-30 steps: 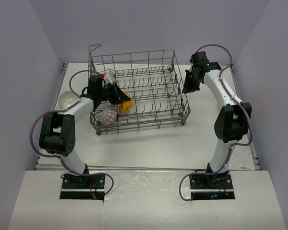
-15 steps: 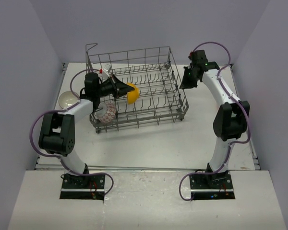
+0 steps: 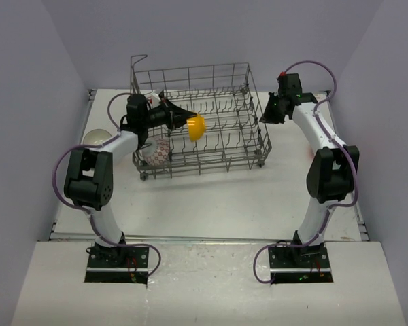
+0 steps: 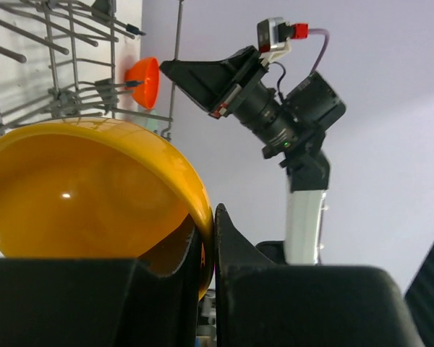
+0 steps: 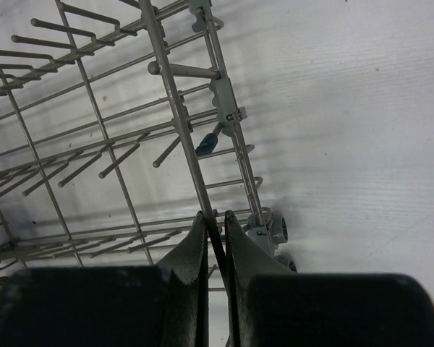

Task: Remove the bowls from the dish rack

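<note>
The grey wire dish rack stands mid-table. My left gripper is shut on the rim of the yellow bowl and holds it above the rack's left half. In the left wrist view the bowl fills the lower left, with its rim pinched in my gripper. A white bowl with red pattern sits in the rack's near left corner. My right gripper is shut on a wire of the rack's right side, and the wire runs between its fingertips.
A pale bowl lies on the table left of the rack. A small orange bowl shows beyond the rack wires in the left wrist view. The rack's wheel rests on the white table.
My left gripper has lifted the yellow bowl up and to the right, out of the rack's left side. The rack has shifted slightly right while my right gripper holds its side.
</note>
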